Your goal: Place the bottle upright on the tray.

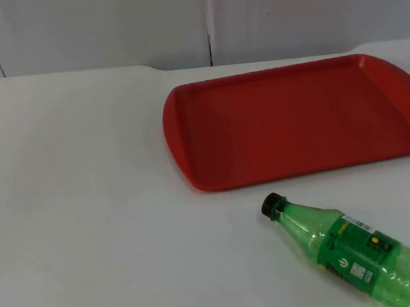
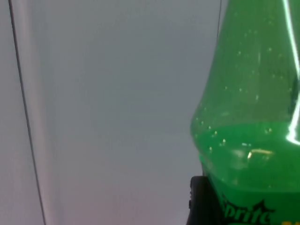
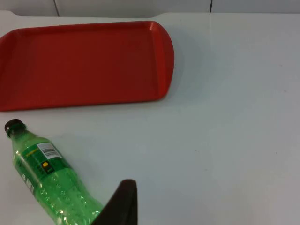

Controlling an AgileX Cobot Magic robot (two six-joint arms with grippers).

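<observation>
Right gripper is over the white table; can't tell how open it is or whether it grips anything. The green bottle lies on its side near it, black cap toward the red tray, which is just beyond. Left gripper is close against green bottle plastic; its grip can't be told.

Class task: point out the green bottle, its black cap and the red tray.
green bottle (image 1: 364,258), top view, on its label.
black cap (image 1: 271,205), top view, cap side.
red tray (image 1: 303,118), top view, bare floor.
</observation>
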